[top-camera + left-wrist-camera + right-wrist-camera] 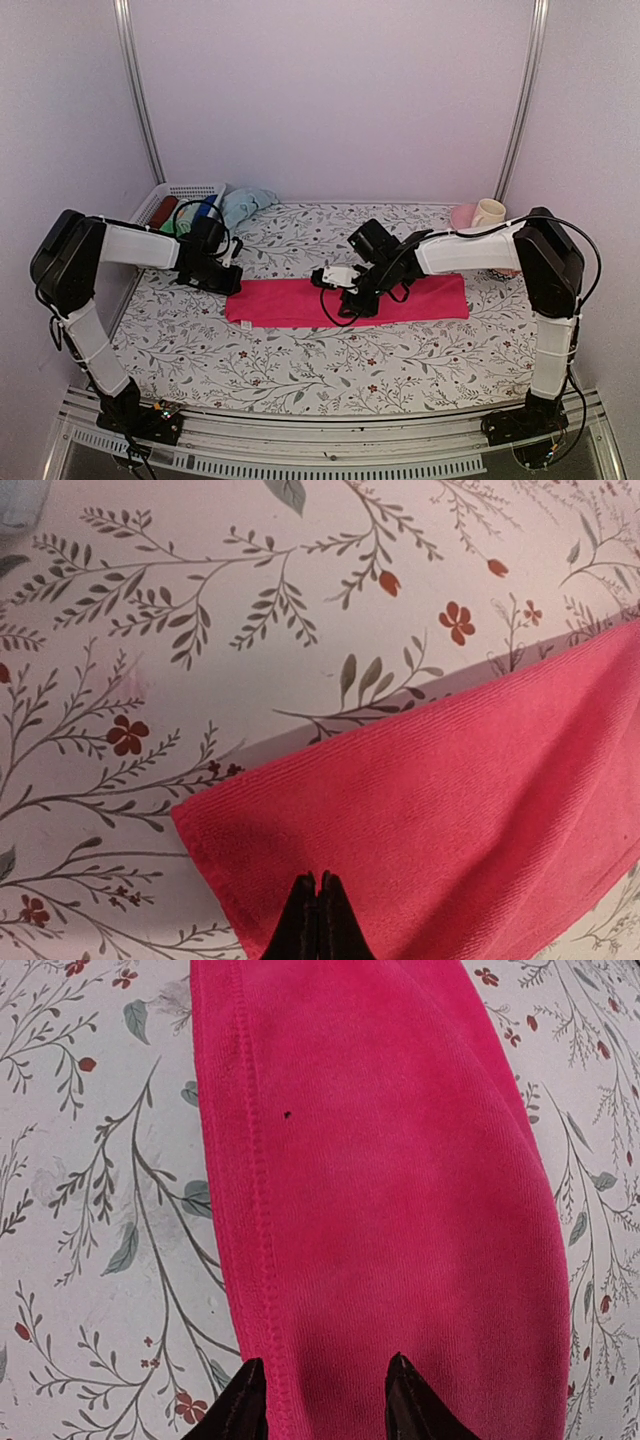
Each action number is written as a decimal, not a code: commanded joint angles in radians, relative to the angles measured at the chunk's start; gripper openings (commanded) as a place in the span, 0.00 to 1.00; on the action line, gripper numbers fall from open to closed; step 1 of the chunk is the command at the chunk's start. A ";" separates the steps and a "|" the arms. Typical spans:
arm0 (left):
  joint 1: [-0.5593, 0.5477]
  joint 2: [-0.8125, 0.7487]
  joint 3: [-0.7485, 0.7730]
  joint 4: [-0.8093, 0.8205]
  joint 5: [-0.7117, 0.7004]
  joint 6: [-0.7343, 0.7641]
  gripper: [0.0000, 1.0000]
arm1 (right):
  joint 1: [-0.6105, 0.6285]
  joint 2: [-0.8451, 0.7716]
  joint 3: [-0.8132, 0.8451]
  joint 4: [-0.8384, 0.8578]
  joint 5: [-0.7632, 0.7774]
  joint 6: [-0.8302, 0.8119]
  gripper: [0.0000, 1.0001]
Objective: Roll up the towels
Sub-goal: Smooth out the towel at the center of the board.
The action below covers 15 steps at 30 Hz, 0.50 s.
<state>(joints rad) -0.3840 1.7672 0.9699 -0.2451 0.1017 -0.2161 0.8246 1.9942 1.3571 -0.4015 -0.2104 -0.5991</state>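
The bright pink towel [420,298] lies flat as a long strip across the middle of the table. My left gripper [228,279] is at its left end. In the left wrist view the left gripper [317,882] is shut, its tips over the pink towel [450,800] near a corner, and no cloth shows between them. My right gripper [348,300] is over the strip's middle. In the right wrist view the right gripper [322,1370] is open, straddling the hemmed side of the pink towel [380,1160]. The pale blue towel [247,205] lies crumpled at the back left.
A white basket [170,194] at the back left holds coloured rolls. A cream cup [489,212] and a pink object [462,215] stand at the back right. Metal posts [140,95] rise at both back corners, and the walls are close on both sides.
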 commanded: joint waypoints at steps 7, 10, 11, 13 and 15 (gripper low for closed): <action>-0.011 0.032 0.028 0.006 -0.093 0.000 0.02 | 0.096 0.103 0.171 0.037 0.014 -0.032 0.42; -0.010 0.034 0.027 0.010 -0.102 0.002 0.02 | 0.111 0.155 0.248 0.035 0.025 -0.011 0.40; -0.010 0.034 0.027 0.012 -0.101 0.002 0.02 | 0.114 0.171 0.269 0.034 0.026 -0.002 0.40; -0.010 0.034 0.026 0.018 -0.098 0.003 0.03 | 0.121 0.208 0.301 0.034 0.027 0.013 0.39; -0.011 0.031 0.023 0.024 -0.092 0.002 0.03 | 0.127 0.234 0.324 0.035 0.028 0.020 0.39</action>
<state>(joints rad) -0.3843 1.7847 0.9794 -0.2440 0.0139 -0.2150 0.9386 2.1685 1.6279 -0.3717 -0.1936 -0.6090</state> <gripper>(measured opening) 0.027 0.388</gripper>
